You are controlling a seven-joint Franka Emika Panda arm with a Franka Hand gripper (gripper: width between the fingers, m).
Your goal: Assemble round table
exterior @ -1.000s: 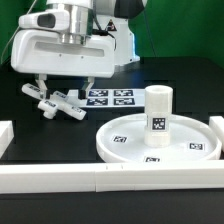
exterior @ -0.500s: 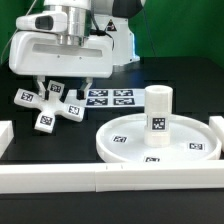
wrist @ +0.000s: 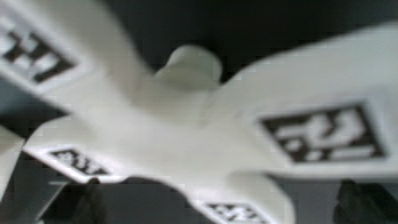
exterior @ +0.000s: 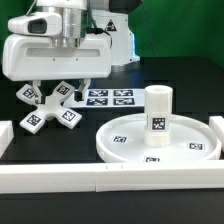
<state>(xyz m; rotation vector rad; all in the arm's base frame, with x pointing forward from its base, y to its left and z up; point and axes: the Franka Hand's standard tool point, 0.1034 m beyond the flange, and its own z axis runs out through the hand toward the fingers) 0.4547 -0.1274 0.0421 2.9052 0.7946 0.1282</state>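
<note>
The cross-shaped four-arm piece (exterior: 50, 106) is tipped up off the black table, its marker faces turned toward the exterior view. My gripper (exterior: 62, 89) stands over it with its jaws wide, one finger on each side of the piece, shut on it. In the wrist view the cross-shaped piece (wrist: 196, 110) fills the picture, blurred and very near, between the dark fingertips of the gripper (wrist: 217, 200). The large rimmed round disc (exterior: 125, 150) lies at the exterior view's right. The thick cylindrical leg (exterior: 158, 112) stands upright at its middle.
The marker board (exterior: 110, 97) lies flat on the table behind the disc, just right of the gripper. Long white border bars run along the front (exterior: 100, 181), the exterior view's left (exterior: 5, 134) and its right (exterior: 218, 124).
The cross-shaped piece lay flat on the table a second ago; it is now tipped up with its markers showing. The gripper has shifted toward the exterior view's left with it.
</note>
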